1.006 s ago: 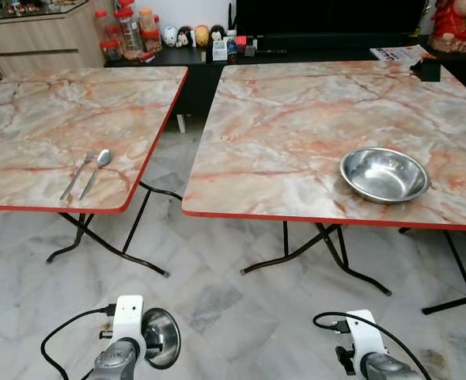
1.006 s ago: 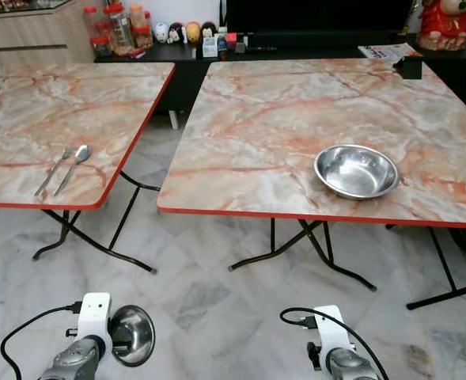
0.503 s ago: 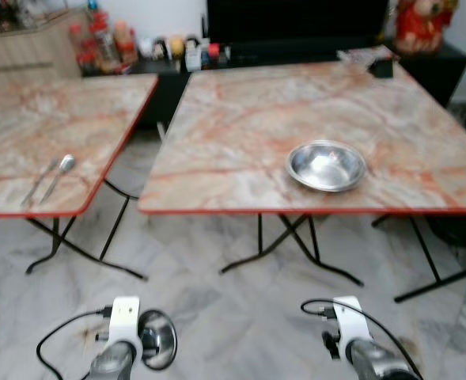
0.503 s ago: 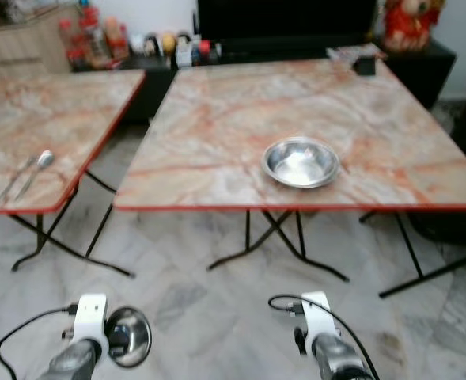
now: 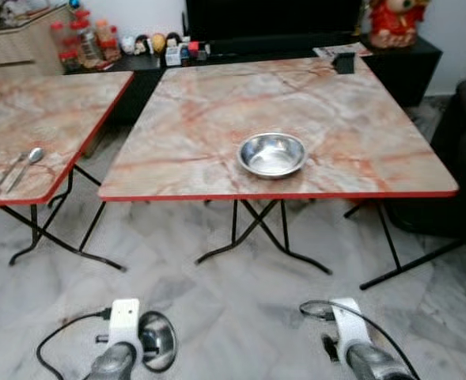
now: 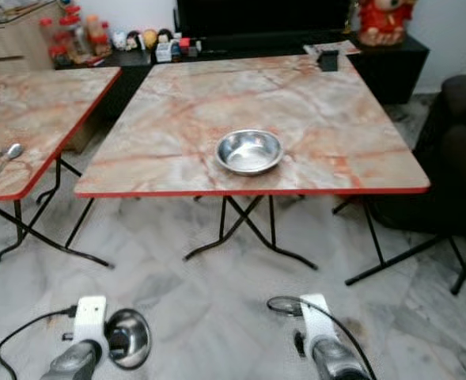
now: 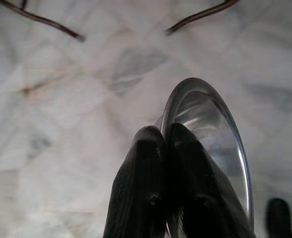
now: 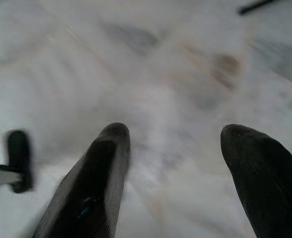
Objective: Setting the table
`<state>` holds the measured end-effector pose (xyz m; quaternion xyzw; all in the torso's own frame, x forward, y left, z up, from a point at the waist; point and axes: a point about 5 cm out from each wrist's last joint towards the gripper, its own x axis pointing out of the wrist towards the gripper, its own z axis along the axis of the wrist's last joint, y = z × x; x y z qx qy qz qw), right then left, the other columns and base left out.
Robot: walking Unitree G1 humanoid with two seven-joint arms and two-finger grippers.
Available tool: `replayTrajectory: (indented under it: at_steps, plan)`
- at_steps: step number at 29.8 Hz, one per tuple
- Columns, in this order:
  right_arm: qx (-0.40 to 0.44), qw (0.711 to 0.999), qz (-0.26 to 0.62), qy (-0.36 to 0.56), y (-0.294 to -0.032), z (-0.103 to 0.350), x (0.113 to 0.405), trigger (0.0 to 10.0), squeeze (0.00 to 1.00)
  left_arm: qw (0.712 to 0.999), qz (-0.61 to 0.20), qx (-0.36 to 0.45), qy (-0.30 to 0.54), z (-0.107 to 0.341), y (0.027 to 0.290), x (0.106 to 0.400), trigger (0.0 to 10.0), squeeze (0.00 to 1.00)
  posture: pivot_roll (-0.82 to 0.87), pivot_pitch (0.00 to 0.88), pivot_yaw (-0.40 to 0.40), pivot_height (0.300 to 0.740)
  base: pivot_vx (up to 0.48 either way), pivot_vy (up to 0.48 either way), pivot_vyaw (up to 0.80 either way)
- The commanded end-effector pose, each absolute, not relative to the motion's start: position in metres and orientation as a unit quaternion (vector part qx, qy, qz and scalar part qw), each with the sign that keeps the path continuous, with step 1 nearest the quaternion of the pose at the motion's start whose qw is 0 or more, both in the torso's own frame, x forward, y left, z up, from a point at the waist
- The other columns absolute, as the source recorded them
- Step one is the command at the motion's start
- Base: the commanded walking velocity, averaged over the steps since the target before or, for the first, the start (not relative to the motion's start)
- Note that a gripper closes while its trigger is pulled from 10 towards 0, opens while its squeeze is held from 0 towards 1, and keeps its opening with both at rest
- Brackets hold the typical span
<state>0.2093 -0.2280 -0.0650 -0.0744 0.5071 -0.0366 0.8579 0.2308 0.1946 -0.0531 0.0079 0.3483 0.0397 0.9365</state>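
Setting the table is, by my judgement, at an early stage. One bowl (image 5: 272, 153) already sits on the right counter (image 5: 359, 150), near its front edge at about 6 o'clock from the counter's middle. A second bowl (image 7: 210, 144) is not yet placed: the left pincer (image 7: 166, 198) has its fingers pinched together on that bowl's rim and carries it low over the floor (image 5: 233, 317), at about 7 o'clock in the head views. A fork (image 5: 5, 172) and a spoon (image 5: 25, 165) lie side by side on the left counter (image 5: 51, 119), near its front edge, not yet brought across. The right pincer (image 8: 178, 188) hangs with fingers spread wide and nothing between them, above bare floor at about 5 o'clock.

What is left, then: setting down the carried bowl, and probably fetching the cutlery.

Against the frame of a second ago, the whole scene has slid toward 9 o'clock, so the camera has turned toward the right counter; that counter now lies square ahead with its far right corner and a dark seat (image 5: 462, 158) beyond it in sight. The things on the counters have not moved. Both arms keep the same pose, the left one still holding its bowl.
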Motion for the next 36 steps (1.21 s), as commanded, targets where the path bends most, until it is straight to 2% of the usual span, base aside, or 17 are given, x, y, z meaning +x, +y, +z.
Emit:
replayTrajectory:
  at_steps: [1,7,36]
  plan:
    - [-0.067,0.868,-0.023,0.491,-0.2181,-0.0615,0.219,10.0,0.0,0.939,0.059,0.005,0.34,-0.0488,0.2082,0.2335,10.0,0.0,-0.09,0.009,0.045,0.74,0.0,0.0,0.0]
    - [-0.068,0.872,-0.019,0.485,-0.2165,-0.0596,0.2226,10.0,0.0,0.939,0.061,-0.001,0.338,-0.047,0.2095,0.236,10.0,0.0,-0.09,0.009,0.043,0.74,0.0,0.0,0.0]
    - [-0.069,0.873,-0.024,0.483,-0.2206,-0.0582,0.2234,10.0,0.0,0.933,0.061,0.001,0.354,-0.0499,0.2118,0.2325,10.0,0.0,-0.09,0.014,0.042,0.74,0.329,0.0,0.0]
